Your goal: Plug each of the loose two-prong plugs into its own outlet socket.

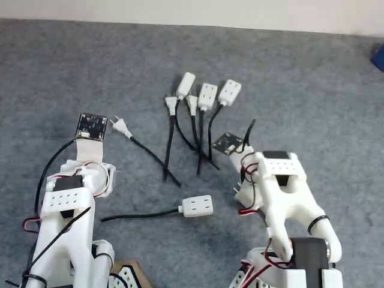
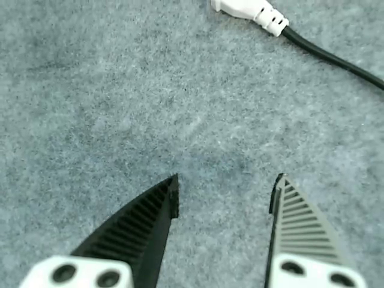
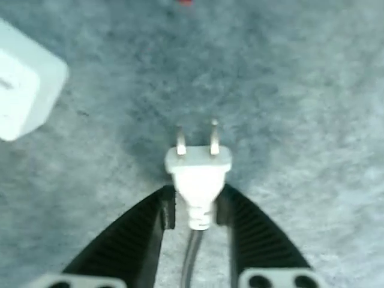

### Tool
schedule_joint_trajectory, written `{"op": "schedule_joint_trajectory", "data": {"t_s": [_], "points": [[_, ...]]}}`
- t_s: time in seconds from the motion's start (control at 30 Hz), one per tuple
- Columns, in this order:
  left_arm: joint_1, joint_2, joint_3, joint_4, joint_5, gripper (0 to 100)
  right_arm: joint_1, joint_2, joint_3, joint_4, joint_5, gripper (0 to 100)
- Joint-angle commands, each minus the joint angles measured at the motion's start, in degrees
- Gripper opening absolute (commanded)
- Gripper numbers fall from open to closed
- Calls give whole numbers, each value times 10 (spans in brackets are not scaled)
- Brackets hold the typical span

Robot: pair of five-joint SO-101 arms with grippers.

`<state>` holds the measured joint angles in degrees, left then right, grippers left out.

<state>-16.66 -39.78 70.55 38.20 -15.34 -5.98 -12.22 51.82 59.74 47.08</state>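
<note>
Left gripper (image 2: 227, 180): released, jaws standing wide apart over the bare grey carpet (image 2: 120, 90), nothing between them.
Loose plug (image 1: 122, 127): lies on the carpet just beyond the left arm (image 1: 66, 204). The left wrist view gives its white body and black cable from close.
Socket group (image 1: 207, 95): three white sockets at the far middle, with two plugs (image 1: 172, 105) just beside them and the cables crossing.
Single socket (image 1: 198, 206): on the carpet between the arms, nearer the right arm (image 1: 288, 192).
Right gripper (image 3: 195, 198): part open around a white two-prong plug (image 3: 198, 171), prongs pointing away from the fingers. The high view hides this plug under the arm.
</note>
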Motion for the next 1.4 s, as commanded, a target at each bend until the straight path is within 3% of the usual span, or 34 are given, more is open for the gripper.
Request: {"op": "schedule_joint_trajectory", "data": {"t_s": [0.0, 0.3, 0.77, 1.07, 1.27, 1.37], "points": [[10, -12, -2, -9, -3, 252, -2, 3, 0, 5, 6, 166], [9, -12, -2, -9, -3, 252, 4, 3, 0, 27, 9, 166], [8, -12, -2, -9, -3, 252, 83, 8, 13, -19, 31, 166], [8, -12, -2, -9, -3, 252, 22, 7, 80, -66, 32, 166], [8, -12, -2, -9, -3, 252, 19, 7, 80, -67, 32, 164], [8, -12, -2, -9, -3, 252, 19, 8, 80, -67, 32, 76]]}}
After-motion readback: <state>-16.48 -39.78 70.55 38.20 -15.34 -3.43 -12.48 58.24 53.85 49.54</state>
